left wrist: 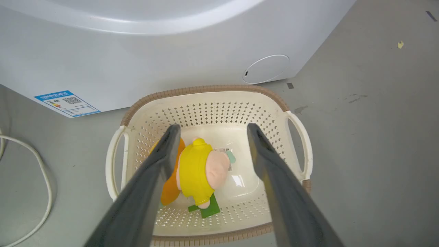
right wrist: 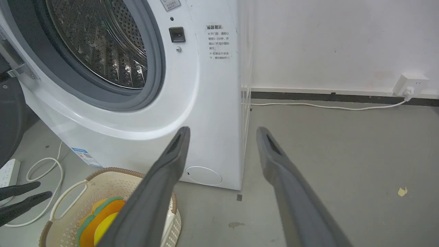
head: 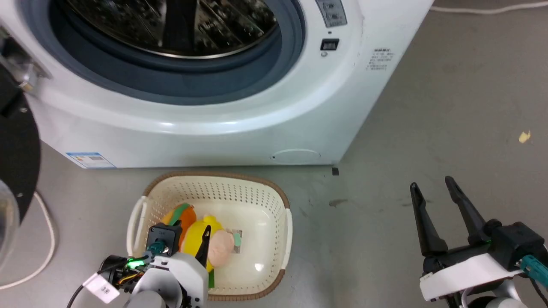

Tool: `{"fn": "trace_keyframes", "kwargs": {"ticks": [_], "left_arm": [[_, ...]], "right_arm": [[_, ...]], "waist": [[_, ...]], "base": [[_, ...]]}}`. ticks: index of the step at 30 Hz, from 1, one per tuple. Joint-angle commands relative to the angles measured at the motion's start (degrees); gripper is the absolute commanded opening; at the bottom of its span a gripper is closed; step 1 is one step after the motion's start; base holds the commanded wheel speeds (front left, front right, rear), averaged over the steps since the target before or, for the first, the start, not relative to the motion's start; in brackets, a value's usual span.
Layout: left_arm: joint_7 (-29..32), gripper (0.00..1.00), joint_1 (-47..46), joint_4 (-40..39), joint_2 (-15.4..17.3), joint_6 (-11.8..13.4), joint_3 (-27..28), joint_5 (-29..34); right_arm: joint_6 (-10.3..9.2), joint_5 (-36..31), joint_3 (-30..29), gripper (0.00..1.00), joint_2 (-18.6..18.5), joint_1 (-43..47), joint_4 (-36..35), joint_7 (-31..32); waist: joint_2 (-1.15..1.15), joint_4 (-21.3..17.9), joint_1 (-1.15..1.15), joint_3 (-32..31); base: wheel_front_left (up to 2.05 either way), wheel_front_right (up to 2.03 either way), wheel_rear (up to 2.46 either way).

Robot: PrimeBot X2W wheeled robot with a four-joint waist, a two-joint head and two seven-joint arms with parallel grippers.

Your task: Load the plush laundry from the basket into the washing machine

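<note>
Yellow plush laundry (left wrist: 193, 169) in basket (left wrist: 205, 88), left tool (left wrist: 213, 126) spread above.

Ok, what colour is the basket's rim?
Brown: the rim is a brown band around the cream-white basket. The left wrist view shows it best.

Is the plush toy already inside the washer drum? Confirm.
No, the plush toy lies in the basket in front of the washing machine.
</note>
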Motion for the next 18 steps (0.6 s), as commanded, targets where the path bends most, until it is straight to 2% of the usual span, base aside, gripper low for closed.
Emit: {"fn": "trace_keyframes", "kwargs": {"ticks": [1, 18], "left_arm": [[0.4, 1.00, -1.9, 2.1, 0.8, -0.4, -0.9, -0.7], [2.1, 1.00, -10.9, 14.4, 6.2, -1.5, -5.8, -4.5]], "right_arm": [[0.02, 0.8, 0.2, 1.00, 0.0, -1.2, -0.8, -0.7], [0.02, 4.2, 1.3, 1.00, 0.0, -3.2, -3.3, -2.7]], "waist": [[0.00, -0.8, -0.01, 1.8], [0.00, -4.0, -0.01, 11.6]], "base": [[0.00, 0.00, 0.00], [0.00, 0.00, 0.00]]}}
